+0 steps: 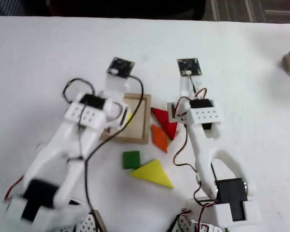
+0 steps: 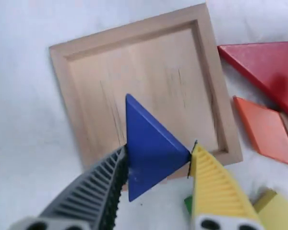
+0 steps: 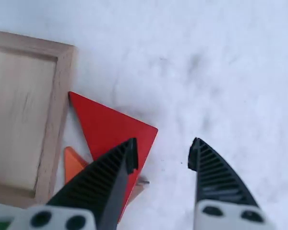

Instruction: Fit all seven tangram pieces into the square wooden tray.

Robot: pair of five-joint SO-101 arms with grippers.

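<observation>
The tray [image 1: 146, 122] is located at the centre of the table [image 1: 43, 58], partly covered by the left arm in the high view. In the left wrist view, the tray [image 2: 129, 31] is seen whole, with its wooden floor exposed.

A blue triangle [image 2: 149, 148] is pinched between the two fingers of the left gripper [image 2: 158, 152]: the grey finger [image 2: 101, 187] is pressed on one edge and the yellow finger [image 2: 213, 187] on the opposite corner. The piece is held over one side rim of the tray, with one point directed across the floor. Whether it is touching the wood cannot be determined.

The remaining visible pieces are laid on the table outside the tray. A red triangle [image 1: 165, 121] is placed just beside the rim on the right arm's side, and an orange piece [image 1: 159, 137] is set against it. A green square [image 1: 131, 159] and a yellow triangle [image 1: 153, 173] are positioned near each other, between the tray and the arm bases.

The right gripper [image 3: 163, 153] is held over the table beside the red triangle [image 3: 110, 129], with its fingers spread apart and nothing between them. In the right wrist view, the black finger [image 3: 105, 182] is seen across that piece, and the tray [image 3: 57, 120] rim lies just beyond it.
</observation>
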